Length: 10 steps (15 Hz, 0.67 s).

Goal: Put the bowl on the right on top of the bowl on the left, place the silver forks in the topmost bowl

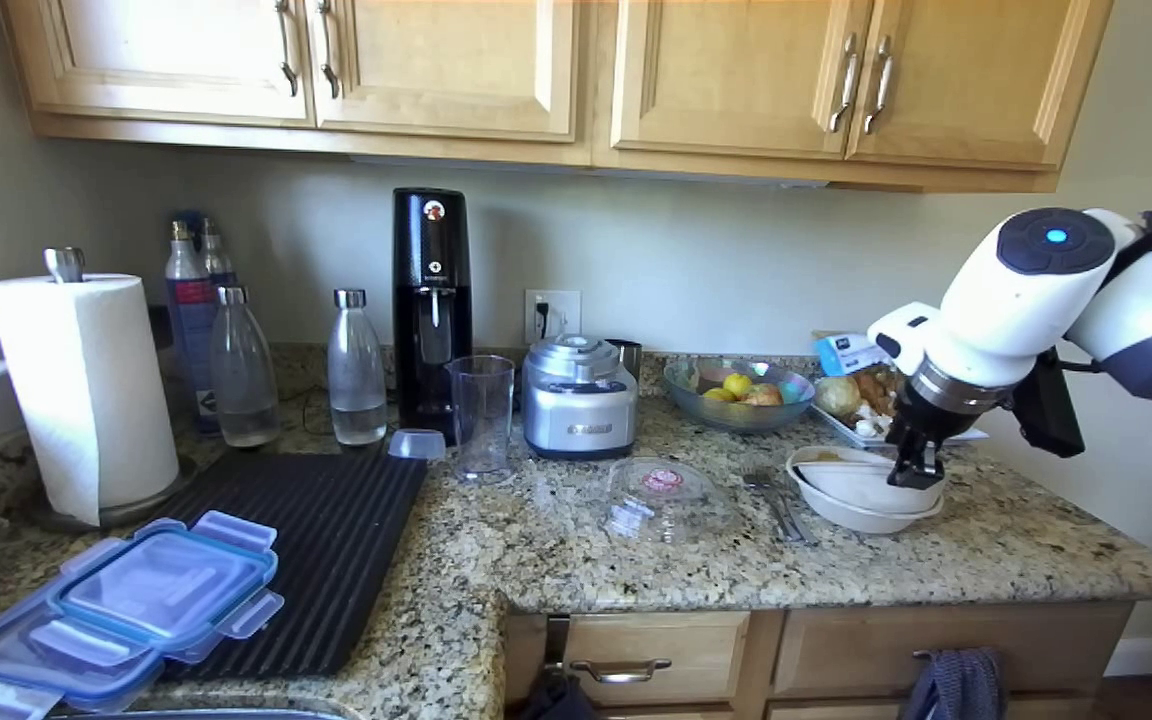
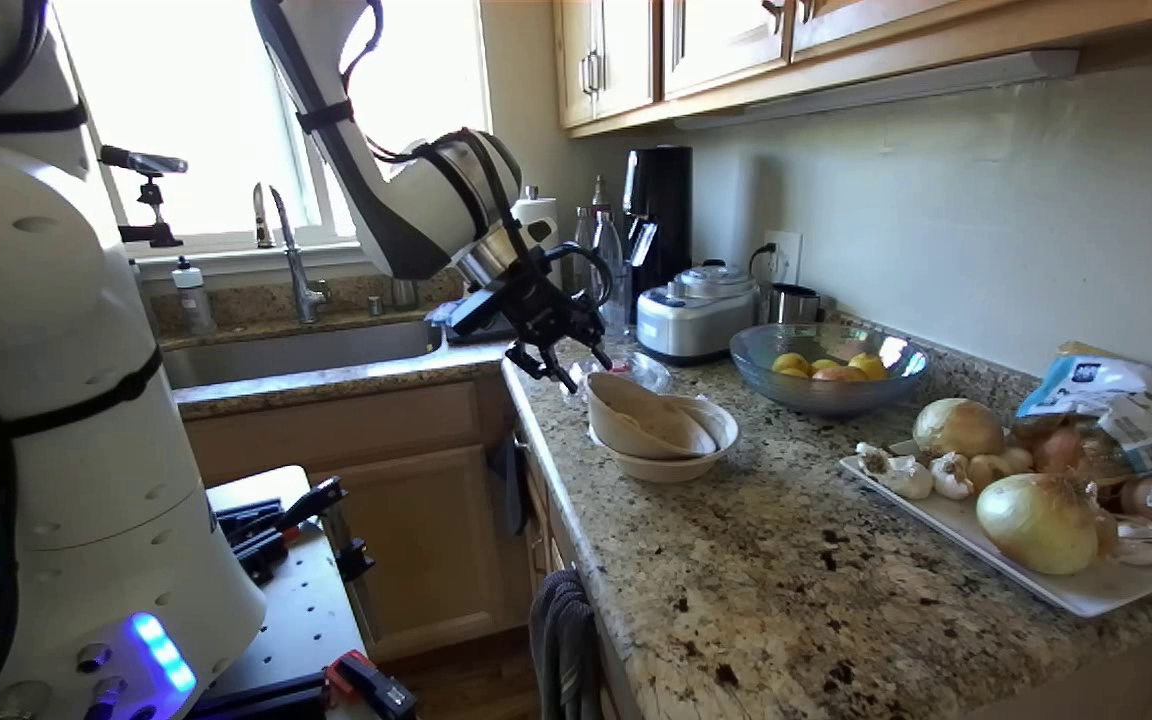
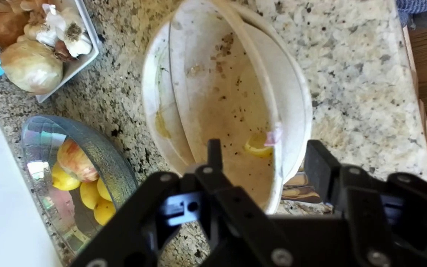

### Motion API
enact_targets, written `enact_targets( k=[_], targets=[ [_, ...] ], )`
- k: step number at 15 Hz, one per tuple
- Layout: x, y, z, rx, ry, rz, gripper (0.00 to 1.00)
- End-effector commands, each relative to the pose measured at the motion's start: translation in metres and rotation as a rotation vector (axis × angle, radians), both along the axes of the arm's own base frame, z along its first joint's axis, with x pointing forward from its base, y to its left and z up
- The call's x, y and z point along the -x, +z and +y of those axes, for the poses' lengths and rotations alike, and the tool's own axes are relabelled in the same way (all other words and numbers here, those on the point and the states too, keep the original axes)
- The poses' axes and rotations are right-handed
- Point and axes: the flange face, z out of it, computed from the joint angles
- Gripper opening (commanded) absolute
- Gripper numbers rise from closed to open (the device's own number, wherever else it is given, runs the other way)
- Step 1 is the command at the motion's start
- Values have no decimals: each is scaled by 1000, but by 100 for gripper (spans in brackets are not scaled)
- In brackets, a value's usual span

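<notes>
Well, stacking looks nearly done: the upper bowl [image 2: 638, 417] sits tilted inside the lower bowl [image 2: 669, 470], not yet flat, the gripper [image 3: 264, 149] spread wide near the raised rim, clutching nothing. Left to do: the silver forks [image 1: 784, 512], lying on the counter [image 1: 636, 575] beside both bowls.

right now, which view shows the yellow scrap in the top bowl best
The wrist view: it looks down into the tilted top bowl, where the yellow scrap lies in plain sight. Both exterior views show the bowl, but I can't make the scrap out in them.
</notes>
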Motion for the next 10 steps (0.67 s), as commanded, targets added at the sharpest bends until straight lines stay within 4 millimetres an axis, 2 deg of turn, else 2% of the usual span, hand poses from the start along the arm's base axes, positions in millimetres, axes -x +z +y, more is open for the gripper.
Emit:
enact_targets(
  k=[1,2,3,4,5,6,10],
  targets=[
    [-6,-3,-9,-20,-3,-20,77],
    [-9,-4,-9,-18,-3,-21,78],
    [-12,-7,-11,-23,-6,-11,72],
    [-14,-9,-13,-25,-5,-5,64],
    [-16,-11,-14,-27,-7,1,48],
    [-18,-13,-14,-29,-9,4,46],
    [-21,-10,-18,-23,-40,-9,21]
  ],
)
